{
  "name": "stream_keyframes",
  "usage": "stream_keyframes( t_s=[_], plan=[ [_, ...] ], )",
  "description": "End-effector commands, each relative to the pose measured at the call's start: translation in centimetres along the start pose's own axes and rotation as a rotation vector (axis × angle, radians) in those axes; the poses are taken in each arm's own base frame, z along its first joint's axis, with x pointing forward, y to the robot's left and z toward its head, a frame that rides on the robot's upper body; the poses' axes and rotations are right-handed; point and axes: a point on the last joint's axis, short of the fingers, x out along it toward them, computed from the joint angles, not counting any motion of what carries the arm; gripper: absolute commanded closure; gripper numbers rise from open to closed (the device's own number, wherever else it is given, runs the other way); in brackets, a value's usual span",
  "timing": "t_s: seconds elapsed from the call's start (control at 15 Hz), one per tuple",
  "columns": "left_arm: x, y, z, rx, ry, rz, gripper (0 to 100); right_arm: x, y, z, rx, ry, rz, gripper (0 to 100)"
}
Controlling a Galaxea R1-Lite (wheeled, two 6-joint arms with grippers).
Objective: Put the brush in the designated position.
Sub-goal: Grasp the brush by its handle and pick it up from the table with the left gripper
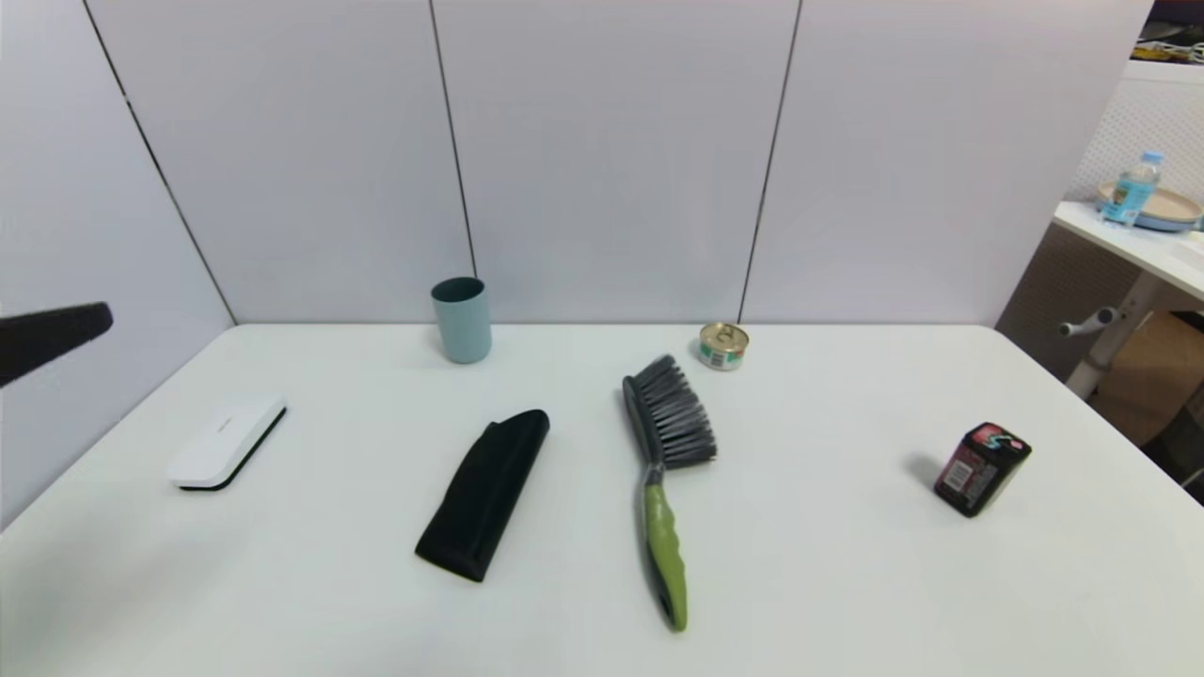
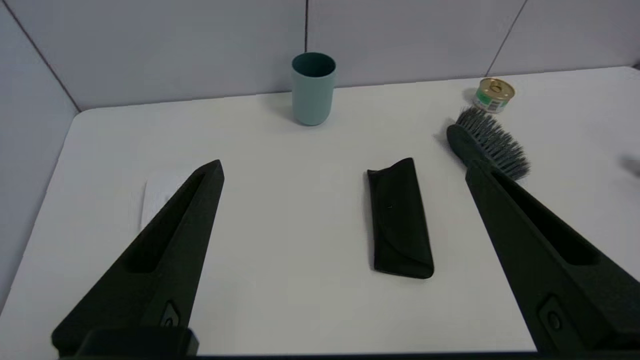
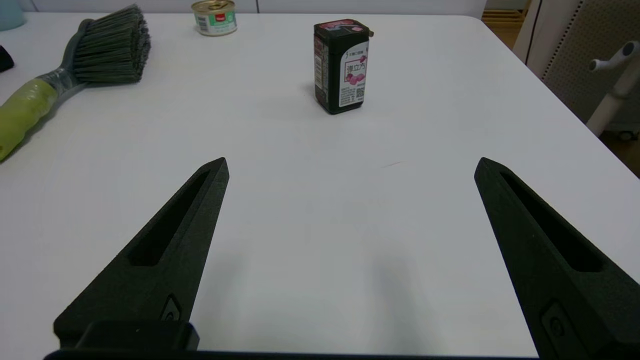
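Brush (image 1: 664, 470) between black pouch (image 1: 484, 494) and small can (image 1: 723, 346)

On my table I count one brush (image 1: 663, 470), one cup (image 1: 462, 320), one tin (image 1: 723, 346), one pouch (image 1: 484, 494), one eraser (image 1: 226, 442) and one small box (image 1: 981, 467).

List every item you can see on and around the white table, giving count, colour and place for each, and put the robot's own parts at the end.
brush: 1, lime-green handle, dark grey bristles, table centre, bristles toward the wall
pouch: 1, black, flat, left of the brush
eraser block: 1, white with black underside, far left
cup: 1, teal, upright, by the back wall
tin can: 1, gold lid, green label, beyond the bristles
small box: 1, black with pink print, right side
water bottle: 1, clear blue, on a side table at far right
table: 1, white
left hand: 1, black, open, raised at the left
right hand: 1, black, open, above bare table on the right
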Motion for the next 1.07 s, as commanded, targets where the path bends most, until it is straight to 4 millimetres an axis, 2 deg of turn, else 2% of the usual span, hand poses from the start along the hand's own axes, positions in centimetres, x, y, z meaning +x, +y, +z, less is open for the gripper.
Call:
stream_keyframes(
  t_s=[0.07, 0.27, 0.47, 0.53, 0.93, 1.07],
  plan=[
    [4.0, -2.4, 2.8, 0.043, 0.206, -0.144, 0, 0.0, 0.0, 0.0, 0.000, 0.000, 0.000, 0],
    [6.4, -5.0, 3.5, 0.097, 0.252, -0.268, 0, 0.0, 0.0, 0.0, 0.000, 0.001, 0.000, 0],
    [9.7, -8.4, 3.9, 0.124, 0.241, -0.364, 0, 0.0, 0.0, 0.0, 0.000, 0.001, 0.000, 0],
    [11.7, -9.8, 3.4, 0.134, 0.258, -0.384, 0, 0.0, 0.0, 0.0, 0.000, 0.001, 0.000, 0],
    [19.9, -16.1, -0.3, 0.169, 0.368, -0.447, 0, 0.0, 0.0, 0.0, 0.000, 0.000, 0.000, 0],
    [21.6, -17.2, -0.1, 0.136, 0.359, -0.446, 0, 0.0, 0.0, 0.0, 0.000, 0.001, 0.000, 0]
  ],
)
